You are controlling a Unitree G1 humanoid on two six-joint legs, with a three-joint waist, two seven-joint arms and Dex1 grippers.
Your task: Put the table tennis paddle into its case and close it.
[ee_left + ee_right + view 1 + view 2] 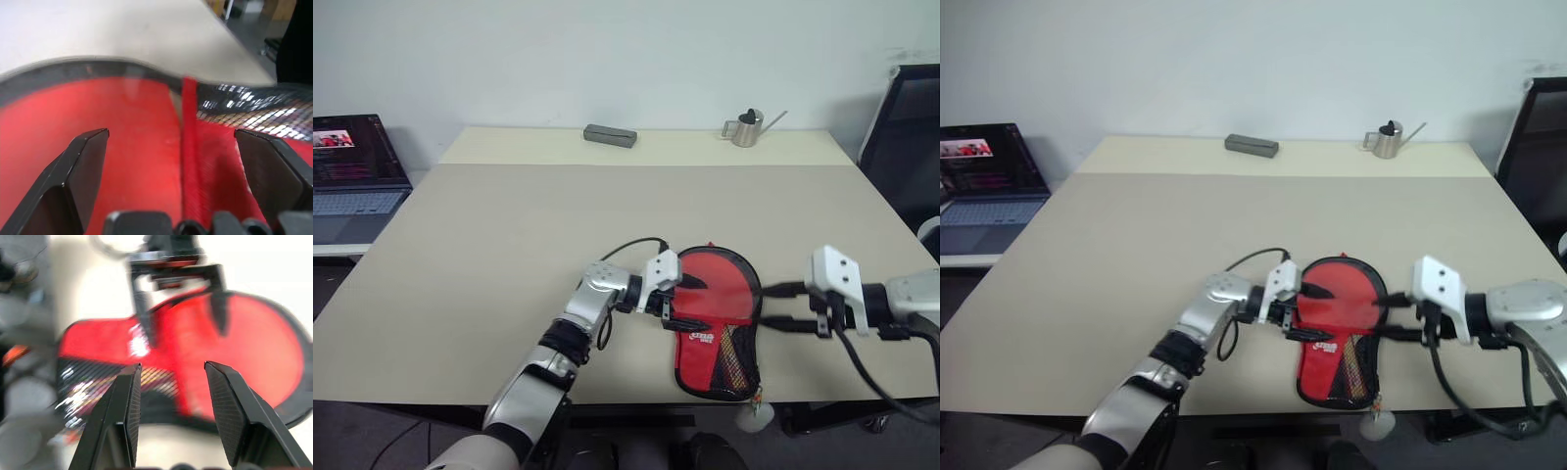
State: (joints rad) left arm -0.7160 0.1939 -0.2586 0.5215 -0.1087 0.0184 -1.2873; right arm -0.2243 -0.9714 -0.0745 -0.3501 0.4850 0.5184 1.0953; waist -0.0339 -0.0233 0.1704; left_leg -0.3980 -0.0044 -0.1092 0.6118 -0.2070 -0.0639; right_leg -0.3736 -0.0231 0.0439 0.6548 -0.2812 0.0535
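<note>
**Red case at the near desk edge, flanked by two pincers**

Case [715,328]: paddle-shaped soft pouch lying flat near the front edge of the pale desk [509,245], round end toward the far side, narrow end toward the near edge. Red fabric outside with a dark border around the round part, black mesh pocket and white logo on the narrow part. Small whitish charm [756,409] hanging from the narrow end past the desk edge.

Table tennis paddle: not distinguishable from the case; smooth red surface seen through the left wrist view, but whether rubber face or fabric cannot be told. Zip state not legible. Right wrist view blurred, detail of mesh and edge smeared.

Left pincer [683,302]: black fingers spread wide, over the left rim of the round end, one finger above the red surface; contact uncertain, nothing held. Right pincer [775,305]: fingers [124,416] apart, empty, just beside the case's right edge, pointed toward it.

Elsewhere: flat grey box [610,135] and small metal watering can [745,128] at the far edge; open laptop [352,176] on a side surface at left; dark chair [906,137] cut off at right.
</note>
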